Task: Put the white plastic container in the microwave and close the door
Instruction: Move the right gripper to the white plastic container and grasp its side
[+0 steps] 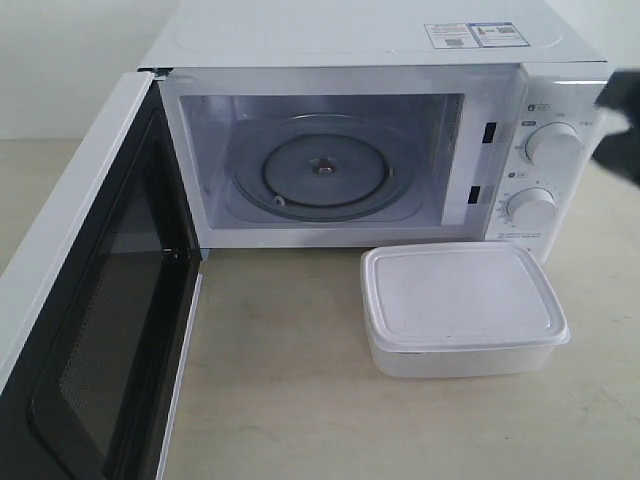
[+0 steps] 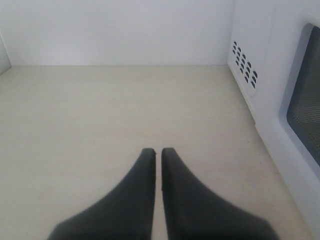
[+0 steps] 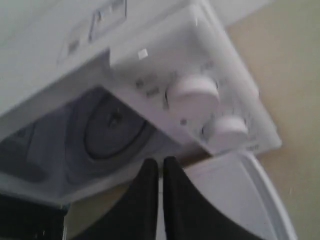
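microwave: you have it at the back of the table, with its cavity facing the exterior camera and stickers on top.
turntable: glass, lying flat in the cavity with nothing on it.
door: swung wide open on the left of the exterior view, so you see its black inner frame and dark window.
white plastic container: lid on, flat on the table just in front of the microwave, below the two knobs and outside the cavity.
right claw: fingers pressed together and gripping nothing. its wrist view puts it over the container's lid, with the knobs and open cavity beyond. it does not touch the lid.
left claw: fingers closed to a thin slit and holding nothing. it sits over bare table beside the microwave's vented side wall, with the door's meshed window at the edge of that view.
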`<state>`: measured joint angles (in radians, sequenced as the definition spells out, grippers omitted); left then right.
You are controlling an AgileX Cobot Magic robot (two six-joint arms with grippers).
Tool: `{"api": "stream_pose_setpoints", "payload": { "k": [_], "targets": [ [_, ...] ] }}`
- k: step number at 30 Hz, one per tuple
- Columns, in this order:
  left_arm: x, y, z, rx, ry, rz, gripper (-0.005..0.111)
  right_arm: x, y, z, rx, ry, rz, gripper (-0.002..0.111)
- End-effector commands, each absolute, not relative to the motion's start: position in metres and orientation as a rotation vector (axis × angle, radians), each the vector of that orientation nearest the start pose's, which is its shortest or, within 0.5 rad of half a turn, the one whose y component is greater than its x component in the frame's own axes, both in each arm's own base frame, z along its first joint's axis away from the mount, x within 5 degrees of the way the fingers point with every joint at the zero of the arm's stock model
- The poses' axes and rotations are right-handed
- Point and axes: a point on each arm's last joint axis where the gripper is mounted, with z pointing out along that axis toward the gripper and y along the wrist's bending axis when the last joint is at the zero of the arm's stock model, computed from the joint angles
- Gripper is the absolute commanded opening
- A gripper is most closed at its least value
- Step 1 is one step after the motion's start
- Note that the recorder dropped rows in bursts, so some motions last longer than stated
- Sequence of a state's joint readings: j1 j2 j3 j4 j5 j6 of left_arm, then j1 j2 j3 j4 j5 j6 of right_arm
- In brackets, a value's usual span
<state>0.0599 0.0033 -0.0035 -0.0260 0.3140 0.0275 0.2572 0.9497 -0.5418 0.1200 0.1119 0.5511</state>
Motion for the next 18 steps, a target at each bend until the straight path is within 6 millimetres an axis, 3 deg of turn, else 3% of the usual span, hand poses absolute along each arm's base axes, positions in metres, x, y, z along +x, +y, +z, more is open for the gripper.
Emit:
{"api": "stream_pose_setpoints", "payload": {
  "k": [1,7,12,15,18],
  "targets": [
    [0.054,0.003,0.185,-0.063,1.797,0.030,0.004,0.168,0.065,0.236,0.509,2.073,0.743,0.000],
    [0.054,0.003,0.185,-0.063,1.797,0.030,0.004,0.136,0.072,0.187,0.965,2.139,0.974,0.000],
    [0.054,0.003,0.185,-0.063,1.797,0.030,0.004,0.117,0.072,0.166,1.044,2.101,1.062,0.000],
    [0.054,0.003,0.185,-0.063,1.797,0.030,0.004,0.114,0.074,0.167,0.973,2.019,1.134,0.000],
    [0.054,0.003,0.185,-0.063,1.797,0.030,0.004,0.113,0.074,0.163,1.010,2.009,1.155,0.000]
  ]
}}
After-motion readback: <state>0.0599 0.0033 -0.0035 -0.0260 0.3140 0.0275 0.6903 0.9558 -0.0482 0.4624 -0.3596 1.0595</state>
